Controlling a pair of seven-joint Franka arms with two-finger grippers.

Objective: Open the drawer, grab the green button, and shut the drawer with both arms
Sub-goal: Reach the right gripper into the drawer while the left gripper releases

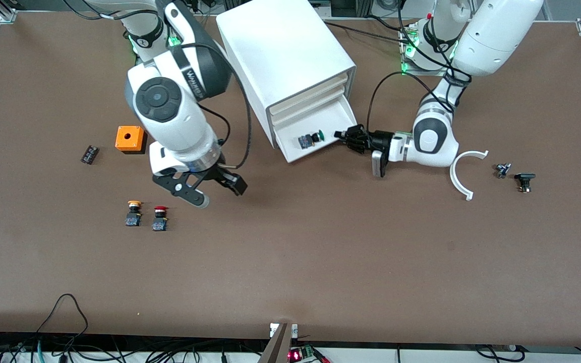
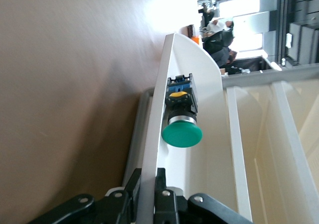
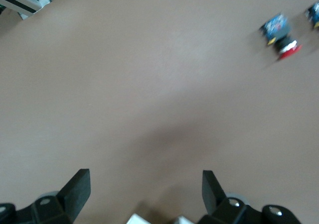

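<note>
Two spare buttons (image 1: pixel 146 216) lie nearest on the brown table (image 1: pixel 321 262), one green button (image 1: pixel 311 138) in the open drawer (image 1: pixel 315 143), whose front the left gripper (image 1: pixel 342 135) pinches, right gripper (image 1: pixel 207 194) spread wide above.

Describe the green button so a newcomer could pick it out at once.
Find the white cabinet standing on the brown table between the two arms' bases. Its lowest drawer is pulled out, and the green button lies inside on the white tray. The table's other two cap buttons, yellow-capped and red-capped, stand outside the cabinet, nearer the front camera.
</note>
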